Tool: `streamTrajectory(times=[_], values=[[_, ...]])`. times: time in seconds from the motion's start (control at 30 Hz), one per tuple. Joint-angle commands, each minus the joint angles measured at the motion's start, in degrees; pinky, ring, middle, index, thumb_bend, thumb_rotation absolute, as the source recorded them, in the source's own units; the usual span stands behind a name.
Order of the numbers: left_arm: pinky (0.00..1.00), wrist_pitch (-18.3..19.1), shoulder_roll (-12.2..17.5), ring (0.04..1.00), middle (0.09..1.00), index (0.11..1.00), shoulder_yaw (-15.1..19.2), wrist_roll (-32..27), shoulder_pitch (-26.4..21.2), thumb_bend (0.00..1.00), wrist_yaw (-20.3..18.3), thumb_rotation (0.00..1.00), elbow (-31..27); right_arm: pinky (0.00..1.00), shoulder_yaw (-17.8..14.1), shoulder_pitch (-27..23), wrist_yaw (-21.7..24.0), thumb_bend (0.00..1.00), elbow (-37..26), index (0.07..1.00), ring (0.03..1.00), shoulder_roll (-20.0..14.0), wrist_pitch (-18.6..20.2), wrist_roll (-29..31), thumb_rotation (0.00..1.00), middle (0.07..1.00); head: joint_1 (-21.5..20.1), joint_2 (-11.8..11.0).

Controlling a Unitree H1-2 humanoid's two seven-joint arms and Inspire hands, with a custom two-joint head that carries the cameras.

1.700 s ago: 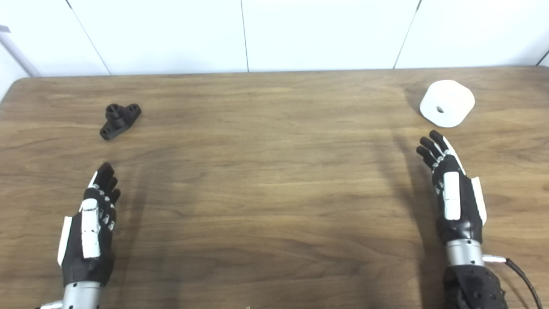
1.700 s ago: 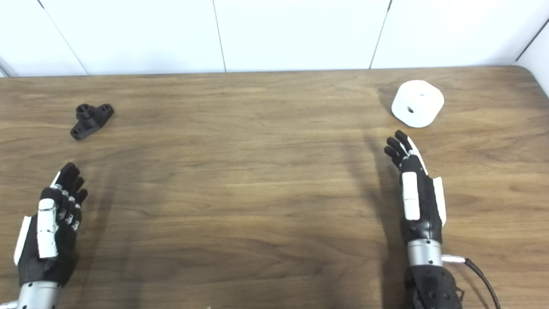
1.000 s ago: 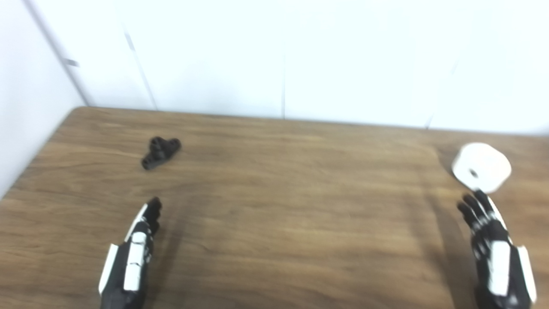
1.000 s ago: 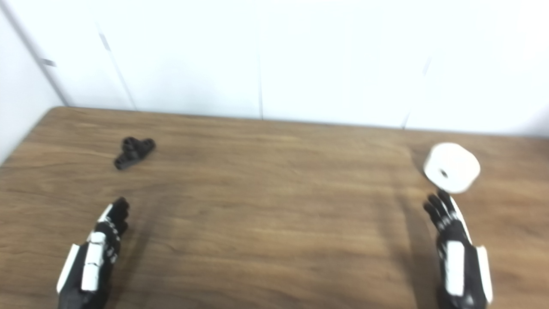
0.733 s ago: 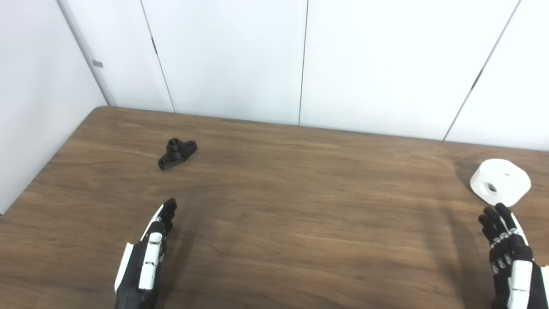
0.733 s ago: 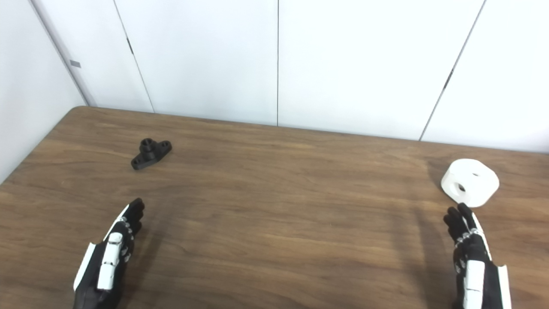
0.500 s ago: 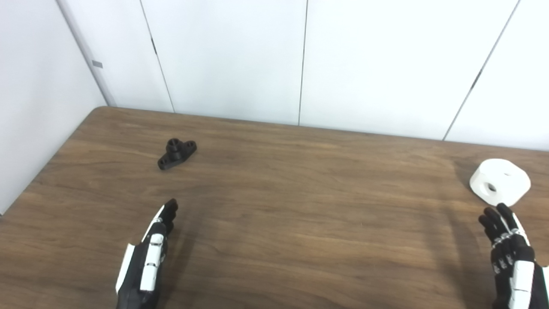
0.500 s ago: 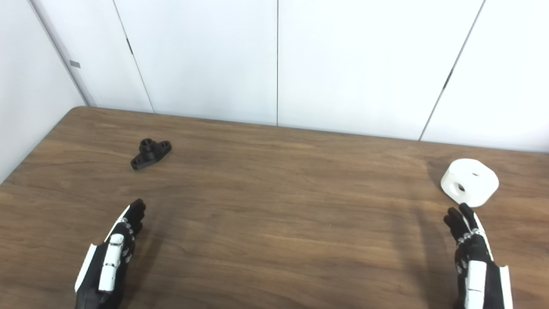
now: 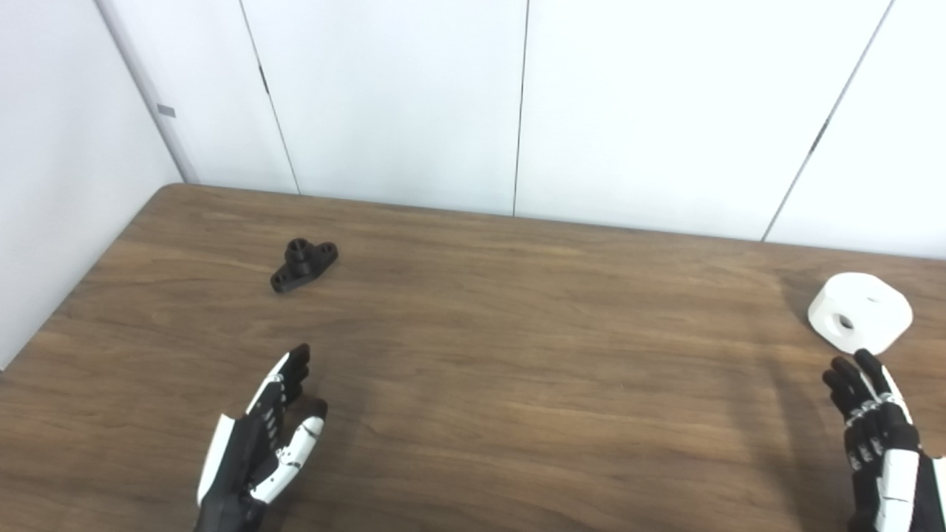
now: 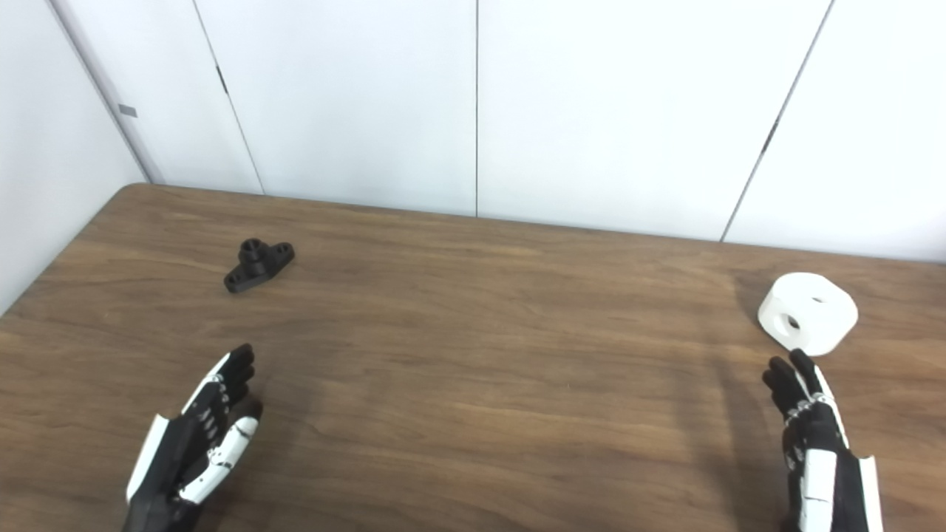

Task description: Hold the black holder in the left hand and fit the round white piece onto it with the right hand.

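The small black holder (image 9: 304, 264) lies on the wooden table (image 9: 517, 355) at the far left, with its short round post pointing up. The round white piece (image 9: 859, 312) rests at the far right, a hole showing in its side. My left hand (image 9: 259, 443) hovers near the front left, open, fingers straight and thumb spread, well short of the holder. My right hand (image 9: 879, 451) is open at the front right, its fingertips (image 9: 850, 373) just below the white piece, and it holds nothing.
White wall panels (image 9: 517, 103) rise behind the table's far edge. The table's left edge (image 9: 81, 288) runs diagonally close to the holder. Bare wood lies between the two hands.
The camera tilted up, so the whole scene shifted down and the wall came into view. My left hand's thumb has swung out from the palm. The holder and white piece stay put.
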Motion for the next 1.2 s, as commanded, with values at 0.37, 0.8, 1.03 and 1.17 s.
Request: streamTrajectory(times=[0.37,0.8,1.03,1.17], values=[[0.92,9.57,5.84,0.95,0.938,0.885,5.11,10.03,-11.66,0.74,1.73,0.2,-6.73,0.99,0.71,5.27,0.87,0.65,4.6,0.919,0.898,-0.06,-0.93,-0.79,1.0,0.883,0.16,0.34],[0.98,15.44,13.12,0.976,0.93,0.885,4.72,19.09,-20.45,0.76,1.67,0.3,-0.82,1.0,0.73,5.51,1.06,0.66,4.43,0.927,0.912,-0.08,-0.72,-0.76,1.0,0.893,0.34,0.45],[0.99,15.16,15.87,0.992,0.946,0.87,2.47,25.48,-24.86,0.79,3.75,0.33,8.09,1.0,0.83,5.62,0.99,0.65,4.13,0.935,0.91,-0.01,-0.31,-1.31,1.0,0.894,0.02,0.46],[1.0,15.23,17.21,0.997,0.946,0.849,0.1,30.04,-27.5,0.83,5.44,0.4,13.32,1.0,0.78,5.62,0.98,0.64,4.14,0.929,0.905,0.15,-0.36,-1.06,1.0,0.89,0.02,0.46]])
